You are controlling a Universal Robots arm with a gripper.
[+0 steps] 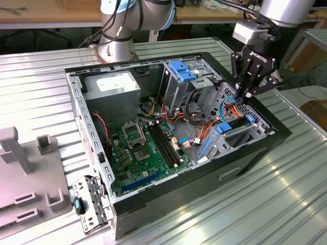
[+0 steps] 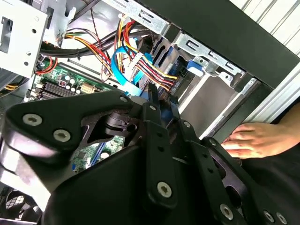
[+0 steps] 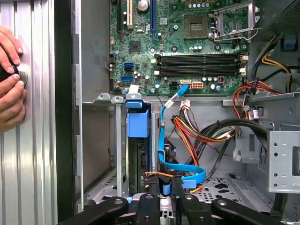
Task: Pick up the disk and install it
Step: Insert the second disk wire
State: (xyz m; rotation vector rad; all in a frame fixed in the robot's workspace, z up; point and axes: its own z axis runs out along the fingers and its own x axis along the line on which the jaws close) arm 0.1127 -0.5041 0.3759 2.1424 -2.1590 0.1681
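Robotics lab or test bench — opened desktop PC case (image 1: 168,127) with bare motherboard (image 1: 140,153) sits on a ribbed aluminium table (image 1: 245,204), arm base (image 1: 116,48) bolted to it. Grey printed fixtures (image 1: 30,178) beside the case, wooden workbench (image 1: 46,13) behind — cables trailing.

White lettering on black tool (image 1: 246,95) body, exterior view; a brand mark, not read off. White sticker on power supply (image 1: 113,84): print too small to read. Motherboard (image 3: 187,42) markings in first wrist view illegible. No other readable text, numbers or signs.
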